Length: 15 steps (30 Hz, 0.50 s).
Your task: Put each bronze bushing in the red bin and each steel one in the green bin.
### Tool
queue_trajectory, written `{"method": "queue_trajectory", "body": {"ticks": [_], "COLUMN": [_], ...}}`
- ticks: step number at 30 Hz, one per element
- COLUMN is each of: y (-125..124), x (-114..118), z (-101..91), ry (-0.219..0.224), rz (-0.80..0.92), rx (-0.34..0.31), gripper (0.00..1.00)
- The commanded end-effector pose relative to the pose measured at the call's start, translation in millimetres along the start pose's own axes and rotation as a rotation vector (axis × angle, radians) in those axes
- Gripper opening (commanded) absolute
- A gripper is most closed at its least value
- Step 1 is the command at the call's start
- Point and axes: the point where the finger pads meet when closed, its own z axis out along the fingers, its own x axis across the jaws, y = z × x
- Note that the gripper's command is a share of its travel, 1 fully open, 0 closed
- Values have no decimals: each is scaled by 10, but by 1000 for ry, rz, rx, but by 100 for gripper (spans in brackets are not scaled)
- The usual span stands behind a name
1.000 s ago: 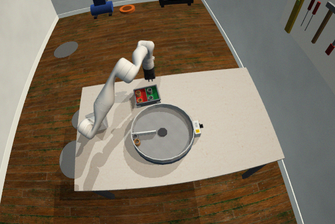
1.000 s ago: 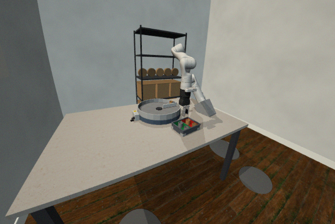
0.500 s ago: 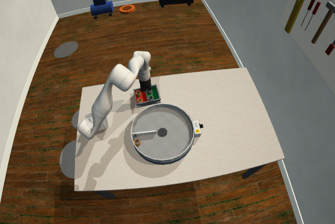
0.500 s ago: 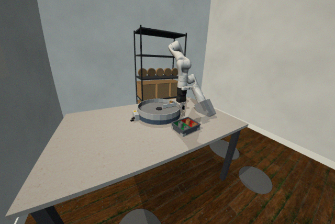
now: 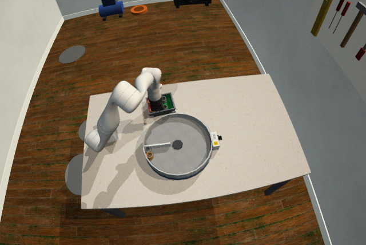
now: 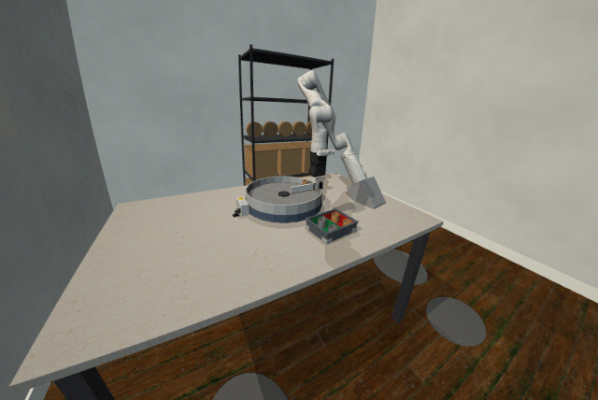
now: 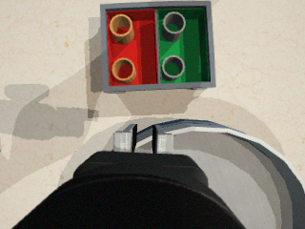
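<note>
Looking across at the turntable, I see the gripper pointing down above the stretch where its rim comes near the bins, its fingers parted with just air between them. Beside the turntable, a divided tray stands on the table. Two bronze bushings stand upright in its red bin, and two steel bushings stand upright in its green bin, so those four match their colours. On the turntable itself ride two more, one bronze bushing and one grey bushing, close together by the inside of the rim. The grey one sits nearer the pale bar that reaches from the rim toward the turntable's dark hub. Across the turntable from that pair, a small white box with a yellow patch sits against the outside of the rim.
</note>
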Motion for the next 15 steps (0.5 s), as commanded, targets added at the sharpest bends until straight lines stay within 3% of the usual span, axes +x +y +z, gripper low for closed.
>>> {"method": "queue_trajectory", "body": {"ticks": [1,2,5,10,15], "y": [350,459,459,1003,1003], "x": [-27,-59,-59,-222,-222], "z": [-24,-18,-18,10,10], "ry": [12,12,12,11,11], "rz": [13,13,13,12,12], "rx": [10,10,10,10,10], "gripper": [45,45,45,45,45]}}
